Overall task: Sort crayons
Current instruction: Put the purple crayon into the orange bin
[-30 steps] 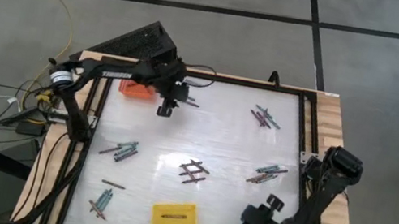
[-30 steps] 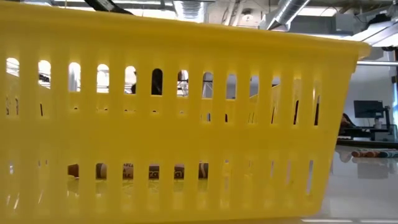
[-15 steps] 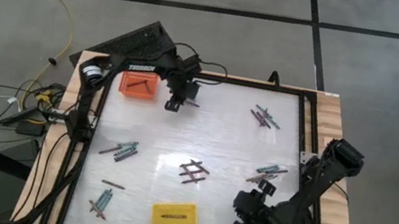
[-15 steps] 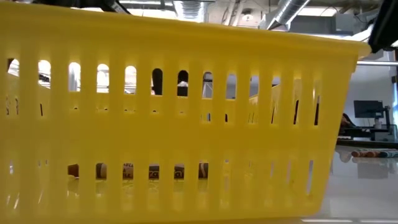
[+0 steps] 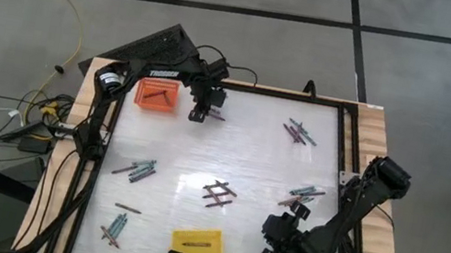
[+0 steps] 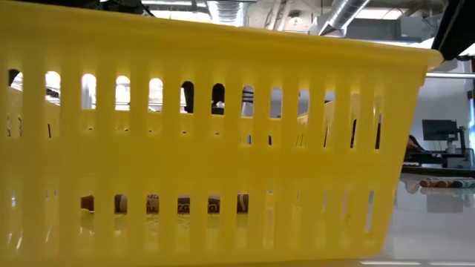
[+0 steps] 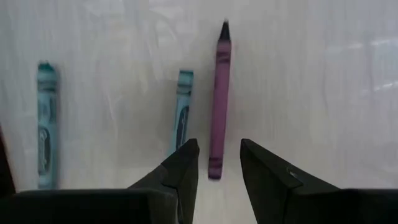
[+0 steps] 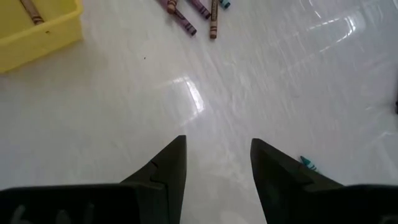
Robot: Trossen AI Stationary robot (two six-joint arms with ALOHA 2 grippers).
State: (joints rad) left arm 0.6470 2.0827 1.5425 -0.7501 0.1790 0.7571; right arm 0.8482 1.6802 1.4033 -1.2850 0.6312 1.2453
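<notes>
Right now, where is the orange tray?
In the high view the orange tray sits at the table's far left corner, two crayons inside, just left of the left claw.

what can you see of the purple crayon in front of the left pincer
The purple crayon is a thin stick in a purple paper wrapper with dark bands near each end and a dark pointed tip. It lies flat on the glossy white table, lined up with the open left pincer, its blunt end between the fingertips, tip pointing away. A teal crayon lies close beside it, not touching. Whether the fingers touch it cannot be told. From above it lies by the orange tray.
</notes>
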